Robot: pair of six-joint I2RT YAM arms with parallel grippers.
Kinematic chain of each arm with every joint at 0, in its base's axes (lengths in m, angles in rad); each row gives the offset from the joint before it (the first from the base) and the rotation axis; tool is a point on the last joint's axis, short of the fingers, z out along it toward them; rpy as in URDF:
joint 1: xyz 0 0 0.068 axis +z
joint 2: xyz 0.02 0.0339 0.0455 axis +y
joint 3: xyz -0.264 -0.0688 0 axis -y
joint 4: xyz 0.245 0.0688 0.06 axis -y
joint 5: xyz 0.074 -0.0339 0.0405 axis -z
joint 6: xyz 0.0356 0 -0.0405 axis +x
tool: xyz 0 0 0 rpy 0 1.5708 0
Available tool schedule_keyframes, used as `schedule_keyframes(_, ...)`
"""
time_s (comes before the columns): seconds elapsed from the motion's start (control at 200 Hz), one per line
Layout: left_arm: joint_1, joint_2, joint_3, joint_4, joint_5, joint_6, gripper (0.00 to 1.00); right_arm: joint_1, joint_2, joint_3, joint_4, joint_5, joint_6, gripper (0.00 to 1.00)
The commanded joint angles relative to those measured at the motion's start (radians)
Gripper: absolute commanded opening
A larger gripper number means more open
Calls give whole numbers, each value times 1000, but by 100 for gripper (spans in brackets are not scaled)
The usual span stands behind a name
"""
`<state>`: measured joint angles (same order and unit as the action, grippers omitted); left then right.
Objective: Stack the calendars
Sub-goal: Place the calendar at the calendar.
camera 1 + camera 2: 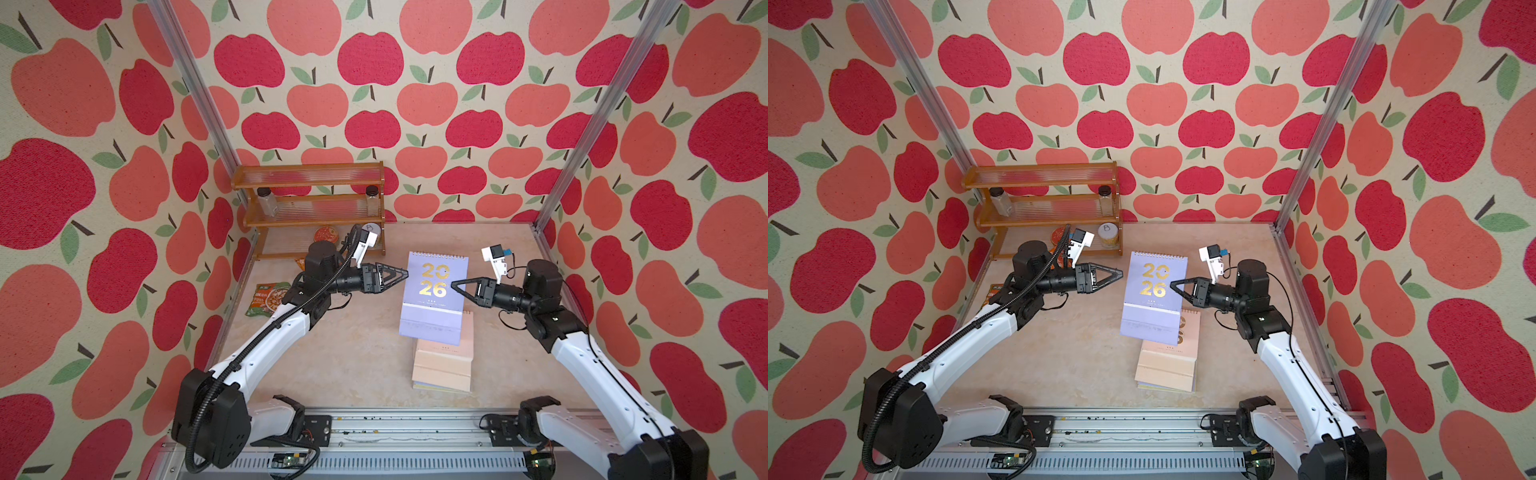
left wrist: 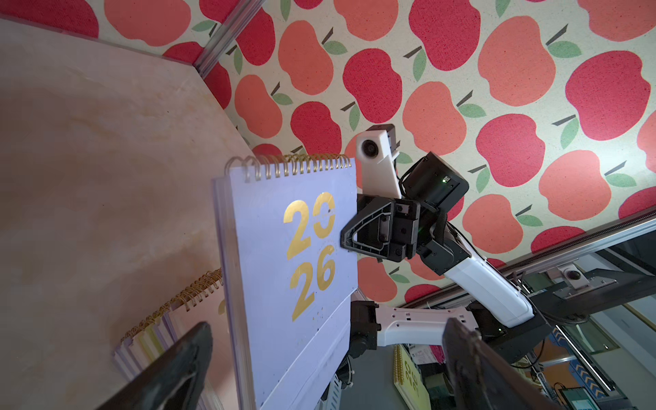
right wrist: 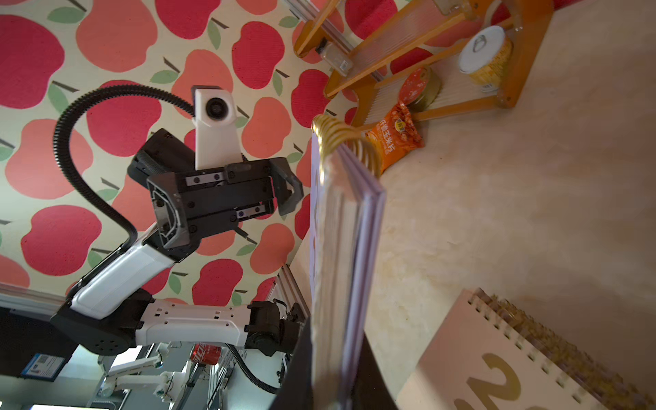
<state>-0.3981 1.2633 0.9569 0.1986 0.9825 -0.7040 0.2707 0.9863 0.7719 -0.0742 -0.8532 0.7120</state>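
While my right gripper (image 1: 454, 284) is clamped tight on one side edge of the lilac calendar (image 1: 434, 299), my left gripper (image 1: 404, 273) stands spread wide just beside the opposite edge, gripping nothing. In the left wrist view its fingers (image 2: 177, 365) sit well apart, with the cover's near corner between them. The calendar hangs off the table (image 1: 353, 357) between my two tools, tilted, its lower end over the stack of calendars (image 1: 444, 368) lying flat beneath my right gripper, toward my base.

Edges and room: bare tabletop lies below my left gripper and outward of my right gripper as far as the aluminium frame post (image 1: 540, 232) at the wall. Beyond my left wrist stand the wooden rack (image 1: 309, 199) and an orange snack packet (image 3: 395, 138). A green snack packet (image 1: 268, 299) lies outward of my left forearm.

Calendar: lilac cover, gold wire binding along the edge farthest from my base, gold "2026" in two rows. The stack shows a pale pink cover on top, with yellow-green and lilac edges under it.
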Motion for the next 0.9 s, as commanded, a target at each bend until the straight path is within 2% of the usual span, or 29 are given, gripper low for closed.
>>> schedule_keyframes(0.0,58,-10,28,-59,6,46,99,-44,-66,-7,-224,-18,-38,0)
schedule_keyframes(0.245,149,-11,-5,-26,68,26,99,-96,-128,-133,-237,-70,24,0)
schedule_keyframes(0.495,154,19,-19,9,81,9,99,-100,-169,-204,-279,-85,24,0)
schedule_keyframes(0.895,154,13,-41,41,81,-12,99,-125,-132,-271,-277,-77,0,0)
